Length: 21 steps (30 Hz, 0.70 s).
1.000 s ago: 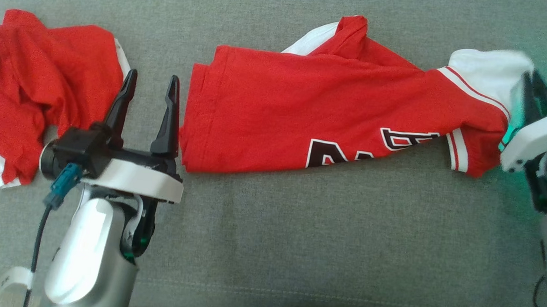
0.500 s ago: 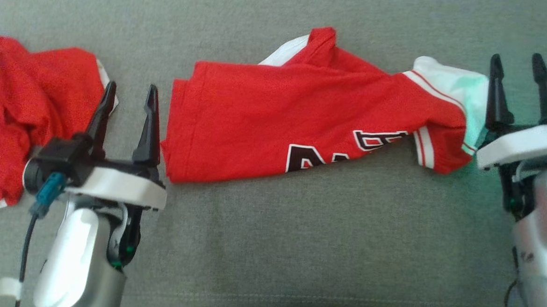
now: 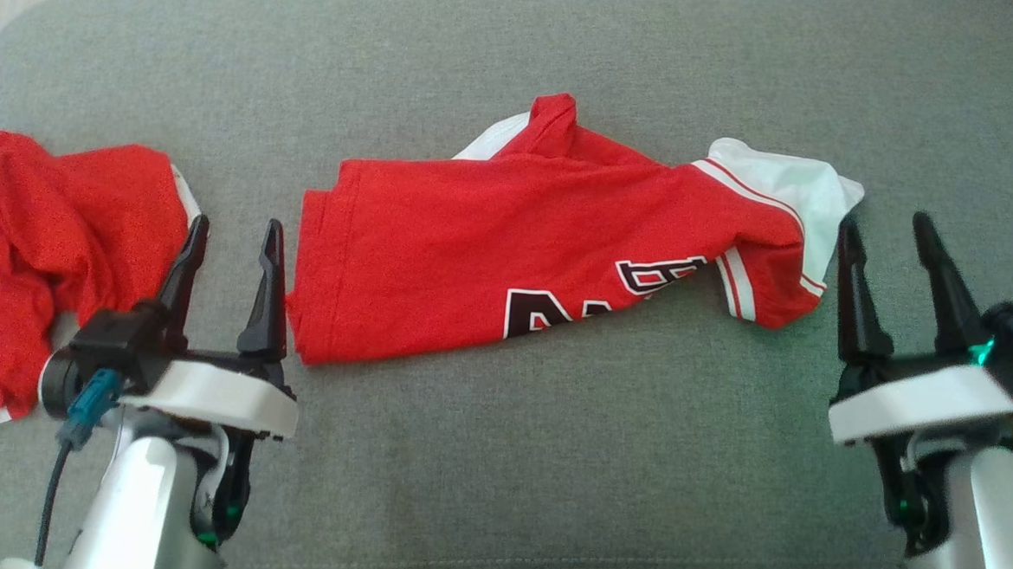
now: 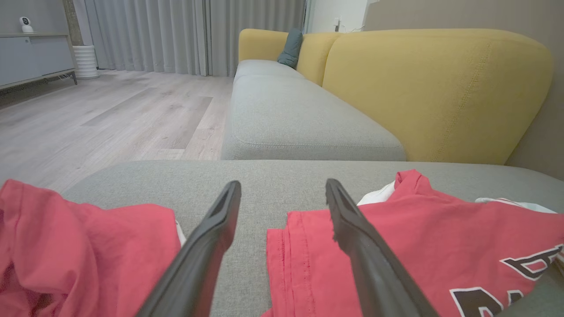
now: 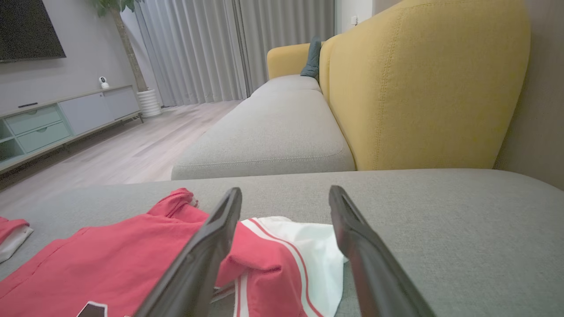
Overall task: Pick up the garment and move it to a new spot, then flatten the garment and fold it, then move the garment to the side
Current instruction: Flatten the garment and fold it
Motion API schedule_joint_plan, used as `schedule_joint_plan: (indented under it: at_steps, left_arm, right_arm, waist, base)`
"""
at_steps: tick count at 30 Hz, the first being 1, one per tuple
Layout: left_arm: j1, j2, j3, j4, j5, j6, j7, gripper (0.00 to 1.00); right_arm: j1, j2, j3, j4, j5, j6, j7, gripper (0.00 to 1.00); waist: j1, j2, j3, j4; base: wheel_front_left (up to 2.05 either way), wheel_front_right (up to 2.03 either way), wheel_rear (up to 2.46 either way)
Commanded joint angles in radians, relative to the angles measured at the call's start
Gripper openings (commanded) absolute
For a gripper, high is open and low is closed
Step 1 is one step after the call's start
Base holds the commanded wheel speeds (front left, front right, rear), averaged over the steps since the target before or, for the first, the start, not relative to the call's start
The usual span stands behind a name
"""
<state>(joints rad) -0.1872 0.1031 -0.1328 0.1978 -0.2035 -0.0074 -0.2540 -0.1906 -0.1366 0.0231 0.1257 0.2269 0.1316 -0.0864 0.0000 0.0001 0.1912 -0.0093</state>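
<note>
**While both pincers stand wide, the jersey lies mid-cushion**

Where the head view looks down, a broad grey cushion (image 3: 549, 460) carries everything. Beyond its far edge, the left wrist view shows a yellow backrest (image 4: 436, 92) with a long grey seat (image 4: 291, 119) beside it, and a pale wooden floor (image 4: 110, 119) to the left.

Across the middle of the cushion lies the red jersey (image 3: 508, 250), folded lengthwise and running left to right, its hem at the left end. It is not quite flat: a red fold stands up along the far edge.

At the far left of the cushion sits a second red garment (image 3: 50, 234), crumpled, apart from the jersey.

Between those two cloths stands the left pincer (image 3: 237, 223), fingers spread wide and holding nothing, its right finger just beside the jersey's hem. Whether it touches the cloth I cannot tell.

On the right, the right pincer (image 3: 884, 222) is likewise spread wide and empty, its left fingertip close to the jersey's right end.

That end finishes in a white sleeve (image 3: 798, 183) with red stripes, and black lettering (image 3: 574, 310) edged in white shows along the near fold.
</note>
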Motion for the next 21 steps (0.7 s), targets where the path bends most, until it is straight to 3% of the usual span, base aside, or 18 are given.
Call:
schedule_joint_plan:
  at_steps: [1, 21]
  left_arm:
    - [-0.015, 0.027, 0.035, -0.031, 0.007, 0.008, -0.005, 1.00]
    - [-0.050, 0.040, 0.013, -0.033, 0.005, 0.019, 0.017, 1.00]
  right_arm:
    - [0.011, 0.005, 0.017, -0.067, -0.010, -0.001, 0.018, 1.00]
    - [0.043, 0.022, 0.026, -0.151, -0.006, -0.001, 0.079, 1.00]
  waist:
    - [0.0000, -0.0001, -0.004, -0.003]
    - [0.0000, -0.0001, 0.019, -0.003]
  base:
    - [0.00, 0.00, 0.00]
    - [0.00, 0.00, 0.00]
